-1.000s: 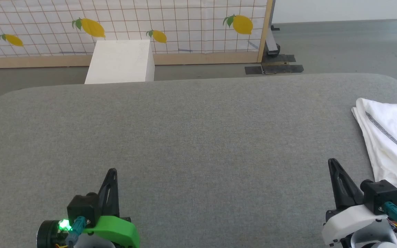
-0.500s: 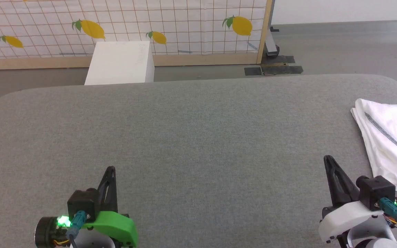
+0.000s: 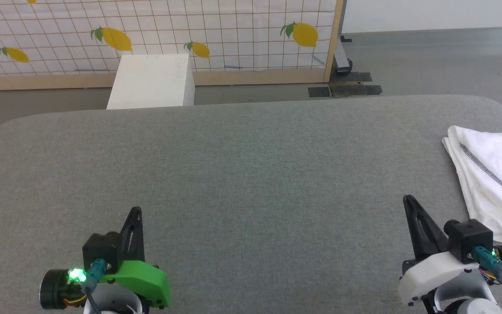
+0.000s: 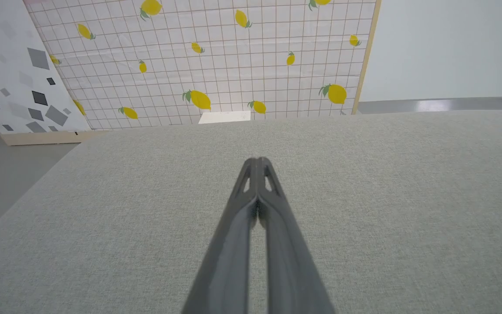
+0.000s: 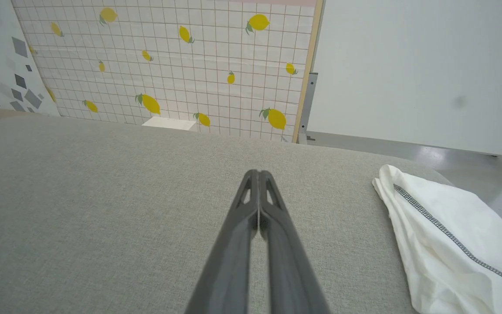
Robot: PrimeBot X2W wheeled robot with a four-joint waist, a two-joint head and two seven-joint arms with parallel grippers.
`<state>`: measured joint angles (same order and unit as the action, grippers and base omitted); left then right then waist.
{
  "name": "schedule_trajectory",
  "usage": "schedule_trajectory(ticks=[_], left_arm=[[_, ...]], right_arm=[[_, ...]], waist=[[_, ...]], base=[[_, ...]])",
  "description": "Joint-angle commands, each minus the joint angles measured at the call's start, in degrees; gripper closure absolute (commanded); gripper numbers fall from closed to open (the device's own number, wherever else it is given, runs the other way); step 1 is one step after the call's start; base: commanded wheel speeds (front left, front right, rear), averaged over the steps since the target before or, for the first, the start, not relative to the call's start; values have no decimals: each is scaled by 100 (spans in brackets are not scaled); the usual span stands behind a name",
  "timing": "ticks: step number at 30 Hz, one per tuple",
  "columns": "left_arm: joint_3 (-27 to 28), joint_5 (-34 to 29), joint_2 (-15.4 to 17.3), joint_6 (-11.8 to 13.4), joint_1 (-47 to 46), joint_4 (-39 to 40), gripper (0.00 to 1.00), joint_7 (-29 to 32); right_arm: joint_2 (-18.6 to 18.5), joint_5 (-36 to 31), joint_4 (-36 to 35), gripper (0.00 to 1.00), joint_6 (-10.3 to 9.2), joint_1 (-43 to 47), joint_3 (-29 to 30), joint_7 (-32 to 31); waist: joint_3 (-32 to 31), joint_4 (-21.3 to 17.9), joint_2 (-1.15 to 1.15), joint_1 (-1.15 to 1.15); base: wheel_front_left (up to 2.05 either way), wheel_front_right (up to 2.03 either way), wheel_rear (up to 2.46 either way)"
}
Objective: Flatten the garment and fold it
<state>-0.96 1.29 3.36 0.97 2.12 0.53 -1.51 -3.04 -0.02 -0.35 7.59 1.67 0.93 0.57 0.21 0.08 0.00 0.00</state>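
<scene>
Both claws are sitting pinched shut, gripping nothing: left gripper [image 3: 135,210] at lower left, right gripper [image 3: 408,199] at lower right, both over the grey pad [image 3: 251,174]. The shirt [image 3: 490,183] is lying folded at the pad's right edge, near the right gripper. A white box [image 3: 150,80] is standing behind the pad.

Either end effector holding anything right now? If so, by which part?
Nothing held: left end effector and right end effector both shut, empty; garment lies untouched.
</scene>
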Motion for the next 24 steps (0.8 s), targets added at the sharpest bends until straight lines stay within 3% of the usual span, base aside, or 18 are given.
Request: schedule_trajectory(ticks=[1, 24], left_arm=[[24, -62, -34, -59, -126, -19, 100, 33], [96, -129, -48, -97, -212, -53, 100, 151]], right_arm=[[15, 1, 21, 100, -9, -114, -27, -12], [16, 2, 35, 100, -10, -167, -93, -57]], waist=[[-3, -1, 0, 0], [-21, -8, 0, 0]], base=[[0, 0, 0], [0, 0, 0]])
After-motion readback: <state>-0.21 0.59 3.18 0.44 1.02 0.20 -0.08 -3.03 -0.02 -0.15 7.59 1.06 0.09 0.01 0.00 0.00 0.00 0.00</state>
